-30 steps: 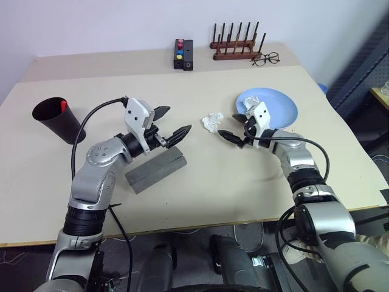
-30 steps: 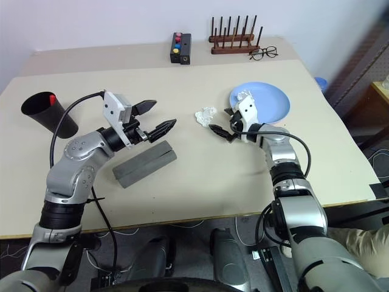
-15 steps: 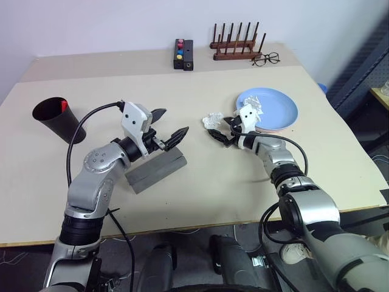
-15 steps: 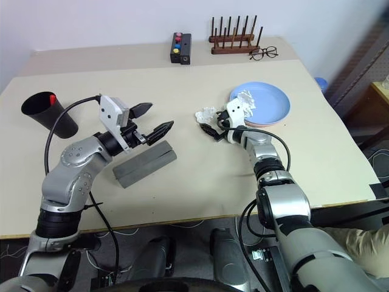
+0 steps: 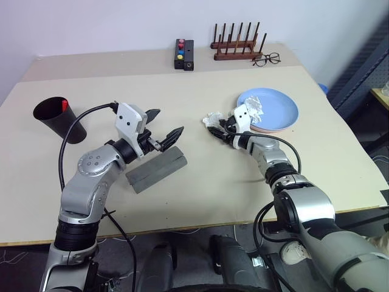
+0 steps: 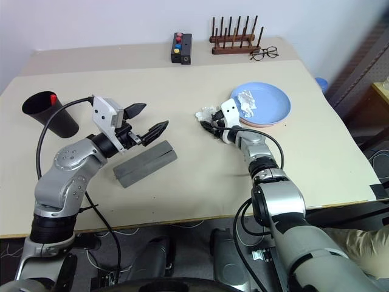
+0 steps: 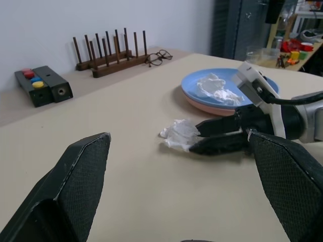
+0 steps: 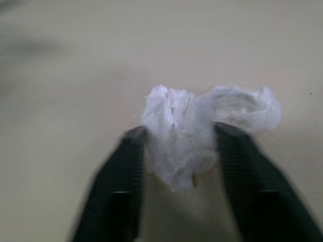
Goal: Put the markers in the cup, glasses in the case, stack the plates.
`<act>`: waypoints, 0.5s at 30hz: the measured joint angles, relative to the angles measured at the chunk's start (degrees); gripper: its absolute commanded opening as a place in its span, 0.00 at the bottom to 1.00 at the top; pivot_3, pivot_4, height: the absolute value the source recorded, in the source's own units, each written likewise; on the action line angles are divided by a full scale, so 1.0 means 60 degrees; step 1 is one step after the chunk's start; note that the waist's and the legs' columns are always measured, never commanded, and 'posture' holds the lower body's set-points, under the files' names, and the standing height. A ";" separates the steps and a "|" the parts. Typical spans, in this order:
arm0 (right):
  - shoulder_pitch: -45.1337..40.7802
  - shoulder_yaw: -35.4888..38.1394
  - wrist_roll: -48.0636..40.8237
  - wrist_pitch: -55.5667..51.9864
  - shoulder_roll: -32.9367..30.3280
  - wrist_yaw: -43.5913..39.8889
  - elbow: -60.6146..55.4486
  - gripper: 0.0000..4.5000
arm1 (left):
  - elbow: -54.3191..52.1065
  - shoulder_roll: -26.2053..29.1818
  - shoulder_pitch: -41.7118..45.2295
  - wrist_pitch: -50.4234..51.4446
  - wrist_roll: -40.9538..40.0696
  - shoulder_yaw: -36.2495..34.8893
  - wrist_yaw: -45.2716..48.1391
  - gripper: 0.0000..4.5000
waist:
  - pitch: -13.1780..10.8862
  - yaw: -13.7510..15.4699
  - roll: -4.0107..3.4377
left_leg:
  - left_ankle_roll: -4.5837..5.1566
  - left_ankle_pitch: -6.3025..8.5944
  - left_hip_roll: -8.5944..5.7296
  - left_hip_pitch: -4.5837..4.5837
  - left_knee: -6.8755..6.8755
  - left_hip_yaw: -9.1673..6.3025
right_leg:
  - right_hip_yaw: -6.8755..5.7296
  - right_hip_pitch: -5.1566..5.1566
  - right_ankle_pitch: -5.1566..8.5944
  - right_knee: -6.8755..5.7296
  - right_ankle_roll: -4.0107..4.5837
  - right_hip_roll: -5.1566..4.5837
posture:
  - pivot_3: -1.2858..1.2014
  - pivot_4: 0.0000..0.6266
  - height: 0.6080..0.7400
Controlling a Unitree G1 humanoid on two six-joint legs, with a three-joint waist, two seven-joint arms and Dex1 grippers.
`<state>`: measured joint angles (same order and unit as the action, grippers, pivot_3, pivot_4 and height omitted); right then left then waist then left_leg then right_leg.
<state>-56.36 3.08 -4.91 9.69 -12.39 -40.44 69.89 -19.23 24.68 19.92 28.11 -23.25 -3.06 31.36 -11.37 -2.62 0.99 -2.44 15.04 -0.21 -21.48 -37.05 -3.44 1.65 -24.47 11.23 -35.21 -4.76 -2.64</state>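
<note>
moved: right end effector [image 5: 214, 130] slid over to the paper wad [image 8: 202, 131], fingers now pinching it | left end effector [image 5: 165, 129] spread wide above grey case [image 5: 155, 170] | blue plate [image 5: 276, 106] stacked on pink plate [image 5: 267, 129] | cup [image 5: 58, 118] at table's [image 5: 200, 182] left

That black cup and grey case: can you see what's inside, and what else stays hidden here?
- Black cup: only a red tip shows at the rim; its dark wall hides the rest.
- Grey case: closed, so its contents are hidden.
- Pink plate: a sliver shows under the blue plate.
- Crumpled tissue: blurred in the right wrist view; the right pincer covers part.
</note>
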 measured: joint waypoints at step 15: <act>0.0004 0.0218 0.0192 0.0611 -0.0100 0.0283 -0.0353 0.02 | 0.0132 -0.0191 0.0033 -0.0055 0.0009 0.0037 0.0067 1.00 | 0.0000 0.0001 -0.0001 | 0.0000 0.0000 0.0000 -0.0001 0.0000 0.0000 | -0.0001 0.0000 0.0000 0.0000 0.0000 0.0000 | 0.52 0.24 1.00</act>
<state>-56.34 4.39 -3.76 13.36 -12.98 -38.74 67.78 -18.44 23.53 20.12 27.78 -23.20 -2.83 31.76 -11.37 -2.62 0.99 -2.44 15.04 -0.21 -21.49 -37.05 -3.44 1.65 -24.47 11.23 -35.21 -4.76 -2.64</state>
